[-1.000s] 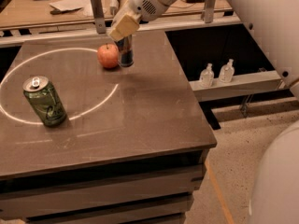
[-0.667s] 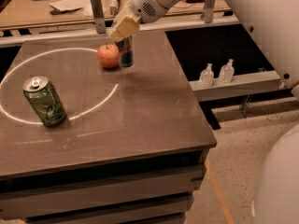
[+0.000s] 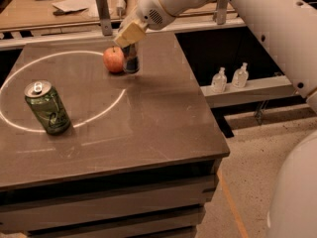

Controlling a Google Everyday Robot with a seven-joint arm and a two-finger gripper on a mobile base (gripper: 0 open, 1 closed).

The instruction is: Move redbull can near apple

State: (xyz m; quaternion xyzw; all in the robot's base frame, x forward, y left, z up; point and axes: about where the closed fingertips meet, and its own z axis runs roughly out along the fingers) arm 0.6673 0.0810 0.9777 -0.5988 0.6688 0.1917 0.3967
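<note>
The redbull can (image 3: pixel 131 62) stands upright on the dark table (image 3: pixel 148 118) at the back, right beside the red-orange apple (image 3: pixel 114 59), almost touching its right side. Only the can's dark lower body shows; its top is hidden by my gripper (image 3: pixel 130 33). My gripper reaches down from the upper right and is opening at the top of the redbull can, with its tan fingers (image 3: pixel 128 32) around it.
A wider green can (image 3: pixel 47 107) stands at the table's left, on a white circle line (image 3: pixel 106 103). Two small clear bottles (image 3: pixel 229 78) sit on a lower shelf to the right. A cluttered bench (image 3: pixel 74 6) runs behind the table.
</note>
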